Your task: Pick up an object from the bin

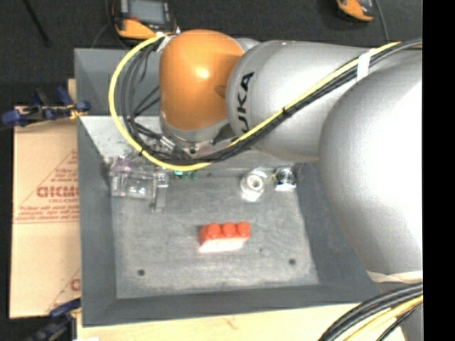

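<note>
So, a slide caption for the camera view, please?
Gripper beside clear plastic piece in grey bin; red-white block lies apart.

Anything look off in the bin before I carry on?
Nothing stands out. The red-and-white block lies flat mid-bin; a silvery round piece, a small blue piece and a clear plastic piece sit apart further back.

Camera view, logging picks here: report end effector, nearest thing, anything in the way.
End effector low at view-left of bin. Nearest: clear plastic piece, right beside it. Apart, mid-bin: red-and-white block, silver ring. Nothing blocking.
</note>
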`<state>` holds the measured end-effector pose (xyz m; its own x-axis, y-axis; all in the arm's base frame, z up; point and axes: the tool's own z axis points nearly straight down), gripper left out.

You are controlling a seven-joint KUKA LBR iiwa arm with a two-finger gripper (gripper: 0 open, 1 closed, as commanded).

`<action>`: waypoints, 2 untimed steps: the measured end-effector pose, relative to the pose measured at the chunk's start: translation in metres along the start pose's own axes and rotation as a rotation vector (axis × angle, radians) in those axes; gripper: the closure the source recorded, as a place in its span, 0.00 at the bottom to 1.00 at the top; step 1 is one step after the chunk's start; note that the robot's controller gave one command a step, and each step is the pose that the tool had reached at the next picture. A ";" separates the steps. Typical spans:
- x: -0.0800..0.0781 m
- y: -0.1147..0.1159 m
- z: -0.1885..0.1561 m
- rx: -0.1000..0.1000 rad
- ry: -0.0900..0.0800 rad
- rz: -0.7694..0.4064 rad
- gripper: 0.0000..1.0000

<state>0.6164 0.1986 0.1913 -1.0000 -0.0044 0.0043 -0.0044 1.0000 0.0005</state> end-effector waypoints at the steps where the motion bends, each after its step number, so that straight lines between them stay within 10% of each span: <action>1: 0.007 -0.158 0.052 0.005 -0.005 -0.335 0.00; 2: 0.035 -0.160 0.101 0.004 -0.012 -0.175 0.00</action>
<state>0.5822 0.0385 0.0904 -0.9840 -0.1782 -0.0078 -0.1782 0.9840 -0.0035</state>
